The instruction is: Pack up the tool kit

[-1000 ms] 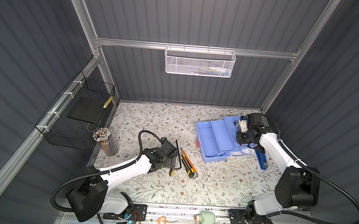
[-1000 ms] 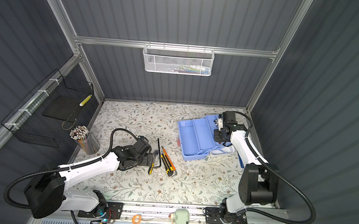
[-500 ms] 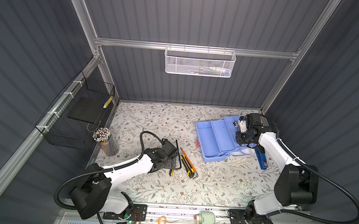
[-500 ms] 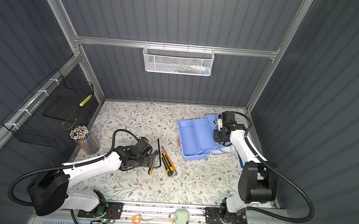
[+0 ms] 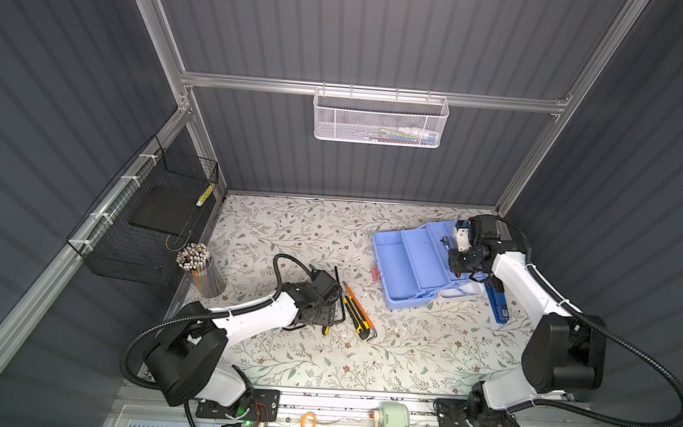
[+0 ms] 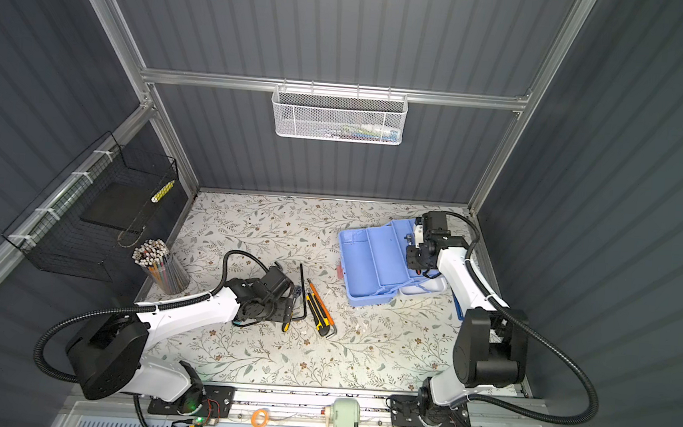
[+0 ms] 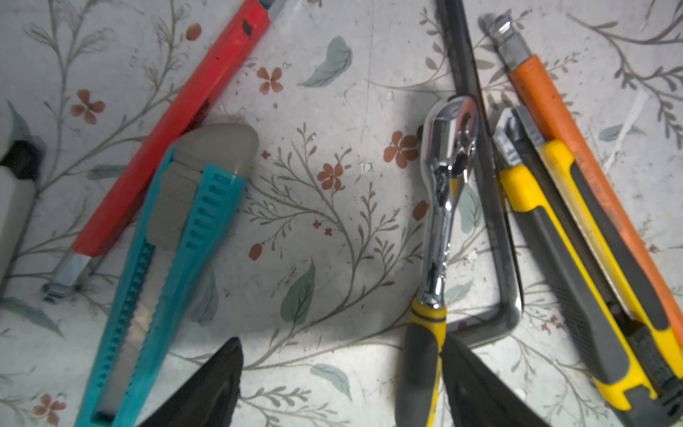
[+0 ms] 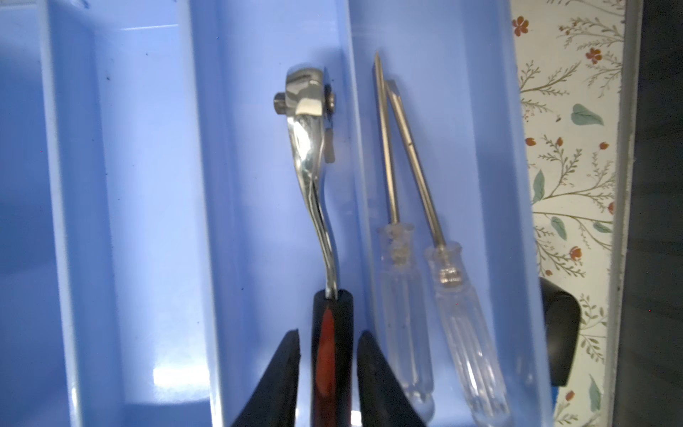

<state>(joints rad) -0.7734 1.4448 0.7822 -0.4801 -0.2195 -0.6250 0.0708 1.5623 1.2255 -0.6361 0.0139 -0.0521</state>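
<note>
Yellow-handled ratchet (image 7: 447,177): chrome, mirror-bright head and shank; grip looked rubbery, matt. Hex key (image 7: 495,222): dark metal, dull sheen. Teal knife (image 7: 199,222): ribbed plastic, matt. Tray (image 8: 129,222): smooth blue plastic, faint gloss. Red-handled ratchet (image 8: 308,166): polished metal. Screwdrivers (image 8: 403,295): clear glossy plastic handles, plain metal shafts. Tabletop (image 7: 332,240): printed covering, scuffed.

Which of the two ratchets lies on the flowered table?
The yellow-handled ratchet, beside the hex key; the red-handled ratchet is over the blue tray.
</note>
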